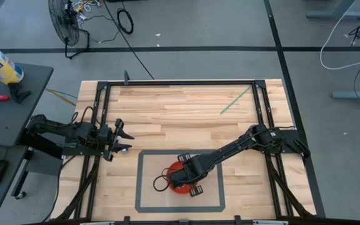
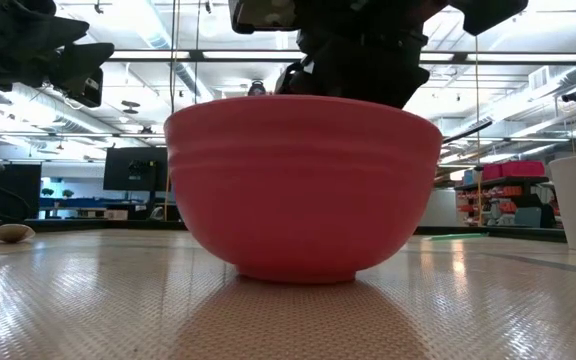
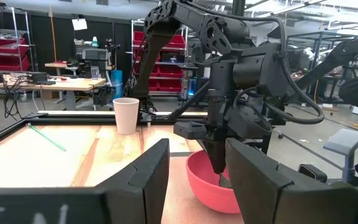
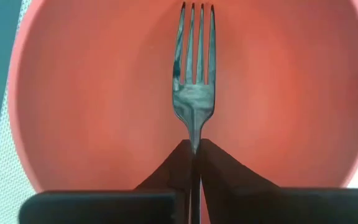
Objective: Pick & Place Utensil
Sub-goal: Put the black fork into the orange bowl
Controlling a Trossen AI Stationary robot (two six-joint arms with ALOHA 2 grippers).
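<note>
I have the right gripper (image 4: 194,149) above the red bowl (image 1: 179,181), which sits on the grey mat (image 1: 147,187) on the surface (image 1: 186,112). Its fingers are pinched on the neck of the fork (image 4: 194,74), tines reaching out over the bowl's inside. My left gripper (image 3: 194,177) waits by the surface's left edge, fingers apart, holding nothing. A white cup (image 3: 126,115) stands farther off.

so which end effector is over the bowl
The right end effector, pinching a fork above the red bowl; the left end effector waits aside.
</note>
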